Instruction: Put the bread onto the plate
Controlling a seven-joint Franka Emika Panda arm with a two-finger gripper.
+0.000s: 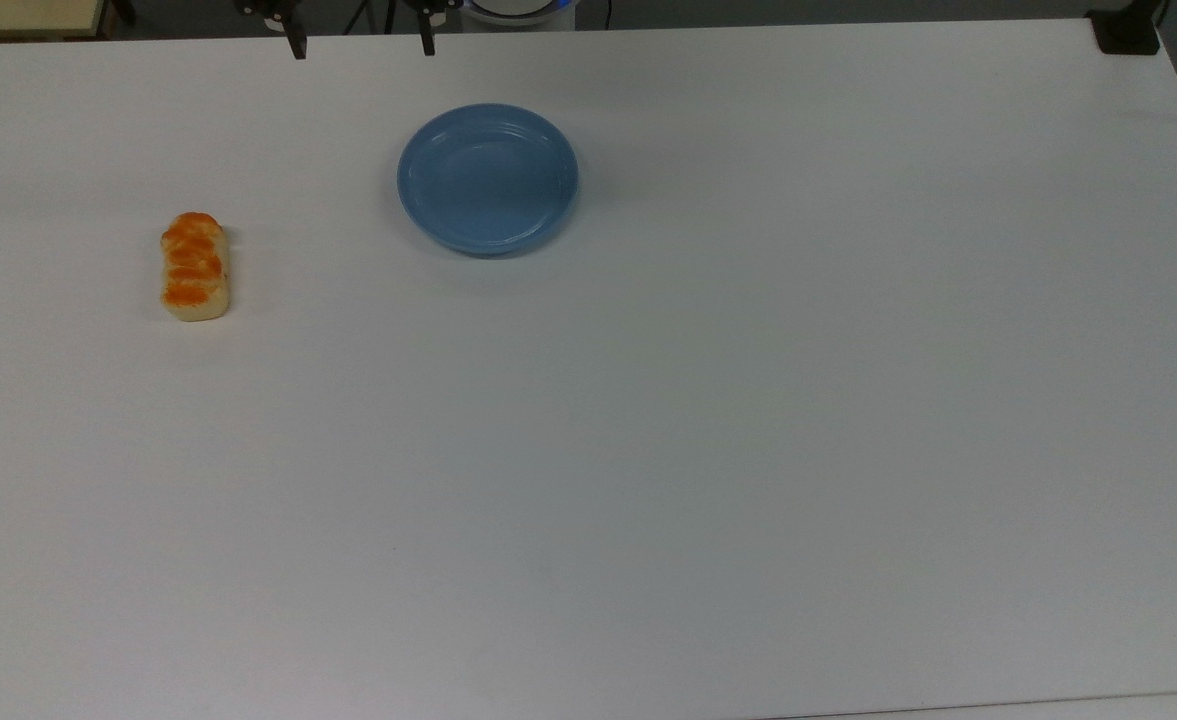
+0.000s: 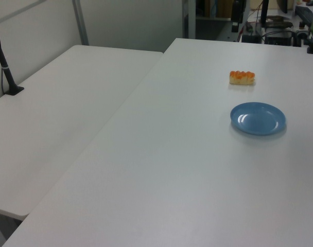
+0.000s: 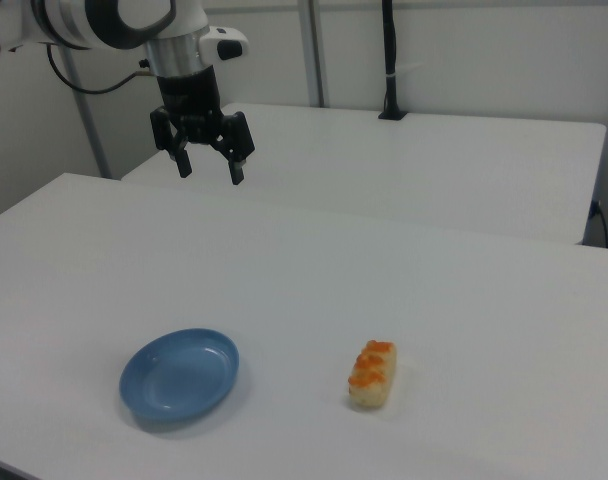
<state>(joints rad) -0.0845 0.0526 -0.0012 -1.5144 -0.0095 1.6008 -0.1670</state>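
The bread is a small cream loaf with orange-brown bumps, lying on the white table at the top view's left; it also lies in the left view and the right view. The round blue plate sits apart from it, bare inside. My gripper hangs open high above the table in the right view, well behind the plate, holding nothing. Its two fingertips poke in at the top view's upper edge.
The white table stretches wide to the top view's right and bottom. A second white table adjoins it in the left view. A black post stands on the far table. A black clamp sits at the table's corner.
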